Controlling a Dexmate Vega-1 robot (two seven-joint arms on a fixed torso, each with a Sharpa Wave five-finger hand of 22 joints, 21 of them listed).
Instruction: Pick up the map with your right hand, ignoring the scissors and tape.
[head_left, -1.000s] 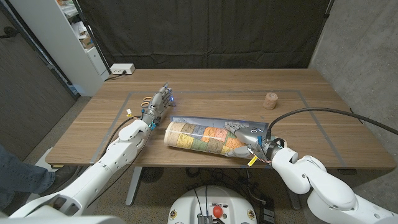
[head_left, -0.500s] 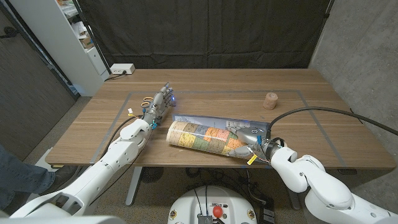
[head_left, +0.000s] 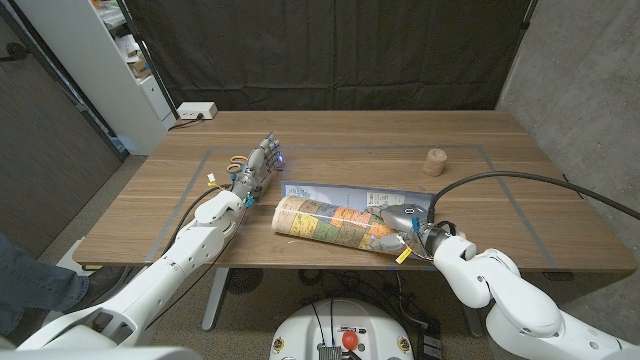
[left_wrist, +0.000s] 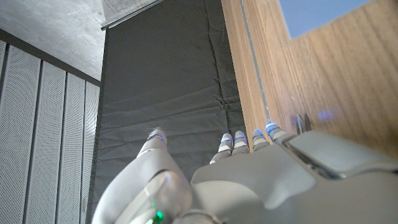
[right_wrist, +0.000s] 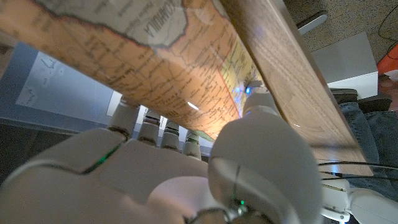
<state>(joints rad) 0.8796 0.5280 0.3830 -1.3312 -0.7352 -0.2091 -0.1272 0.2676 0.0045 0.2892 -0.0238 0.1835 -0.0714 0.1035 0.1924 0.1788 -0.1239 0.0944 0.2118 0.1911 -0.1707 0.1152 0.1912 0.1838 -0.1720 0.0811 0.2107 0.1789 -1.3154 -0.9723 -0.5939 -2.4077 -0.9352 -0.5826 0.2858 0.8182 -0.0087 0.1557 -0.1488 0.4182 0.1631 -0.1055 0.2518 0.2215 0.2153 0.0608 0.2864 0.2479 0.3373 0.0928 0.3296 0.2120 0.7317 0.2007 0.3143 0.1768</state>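
Observation:
The map (head_left: 330, 220) is a partly rolled sheet, yellow, orange and green on the roll, with a blue flat edge behind it. It lies slantwise near the table's front edge. My right hand (head_left: 397, 228) grips its right end, fingers wrapped round the roll. The right wrist view shows the map's printed surface (right_wrist: 124, 56) pressed against my right hand (right_wrist: 186, 174). Whether the roll is off the wood I cannot tell. My left hand (head_left: 258, 165) stands left of the map with fingers stretched out and holds nothing. Orange-handled scissors (head_left: 233, 163) lie just beside it.
A small brown tape roll (head_left: 434, 161) stands at the right back of the wooden table (head_left: 520, 200). A white power strip (head_left: 197, 111) sits at the far left corner. A white shelf (head_left: 120, 60) stands beyond the table's left side.
The map has slid a little to the right with my right hand holding its end. My left hand has crept slightly farther from me.

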